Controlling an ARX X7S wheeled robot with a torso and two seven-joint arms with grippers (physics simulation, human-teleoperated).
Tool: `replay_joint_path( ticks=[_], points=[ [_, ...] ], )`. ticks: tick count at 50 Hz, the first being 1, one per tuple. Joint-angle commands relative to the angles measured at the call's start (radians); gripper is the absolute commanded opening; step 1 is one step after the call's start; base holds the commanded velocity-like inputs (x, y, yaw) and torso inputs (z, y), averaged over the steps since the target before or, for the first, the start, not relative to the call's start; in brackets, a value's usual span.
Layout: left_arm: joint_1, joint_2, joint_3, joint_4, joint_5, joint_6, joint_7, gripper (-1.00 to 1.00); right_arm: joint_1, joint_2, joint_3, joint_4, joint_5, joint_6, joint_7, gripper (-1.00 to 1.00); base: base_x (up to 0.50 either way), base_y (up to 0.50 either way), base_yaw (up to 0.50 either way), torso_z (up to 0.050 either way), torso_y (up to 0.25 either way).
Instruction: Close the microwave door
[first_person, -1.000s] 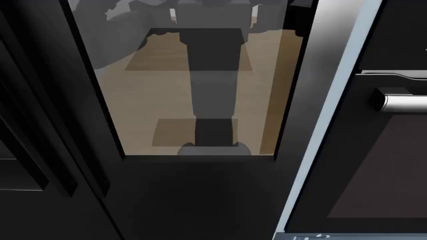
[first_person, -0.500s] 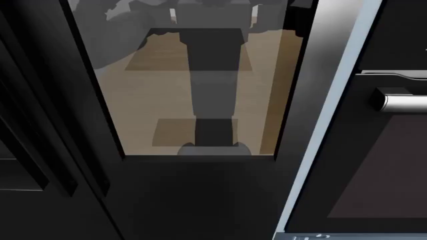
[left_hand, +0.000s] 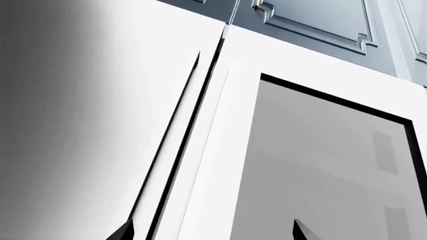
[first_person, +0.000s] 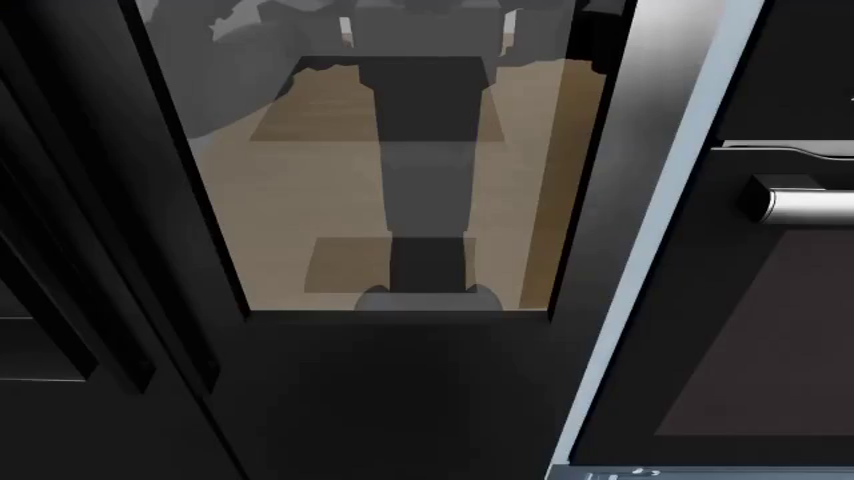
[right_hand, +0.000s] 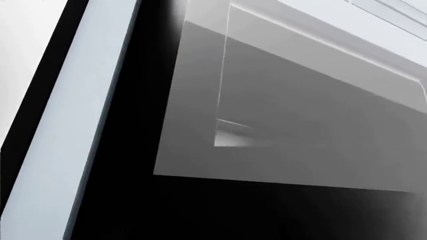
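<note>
Left pincer (left_hand: 210, 231): two dark fingertips (left_hand: 123, 231) show at the edge of the left wrist view, standing well apart, spread, holding nothing. They face a pale panel with one glass window (left_hand: 327, 170) framed in black, and a dark seam (left_hand: 180, 145) running beside it.

Right pincer: not seen in any view; its state cannot be told.

Fridge door (first_person: 400, 170): one, filling the middle of the head view, close to the camera. Black frame, glass pane showing a tan surface and a grey upright shape, apparently reflected. Whether the door is open or shut cannot be told from these views.

Oven front (first_person: 761, 350): one, at the right, black, with one silver bar handle (first_person: 807, 205) and a dark window below it. A pale blue-grey trim strip (first_person: 654, 250) runs between door and oven.

Right wrist view: one grey window (right_hand: 293, 135) in a black surround, pale strip (right_hand: 67, 130) alongside.

Cabinet panelling (left_hand: 320, 20): grey-blue, beyond the pale panel.

Writing: faint marks at the oven's near edge, too small to read. No brands legible.
</note>
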Motion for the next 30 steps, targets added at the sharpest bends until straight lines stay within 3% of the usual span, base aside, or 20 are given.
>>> replay_joint_path(
  ticks=[1, 30],
  points=[
    [0.002, -0.003, 0.003, 0.001, 0.002, 0.005, 0.002, 1.00, 0.013, -0.003, -0.002, 0.031, -0.007, -0.003, -0.014, 1.00, 0.00, 0.00, 0.00, 0.000, 0.000],
    [0.003, -0.013, 0.010, 0.004, 0.000, 0.019, 0.001, 1.00, 0.055, -0.011, -0.046, 0.135, -0.039, 0.034, -0.048, 1.00, 0.00, 0.00, 0.00, 0.000, 0.000]
  ],
)
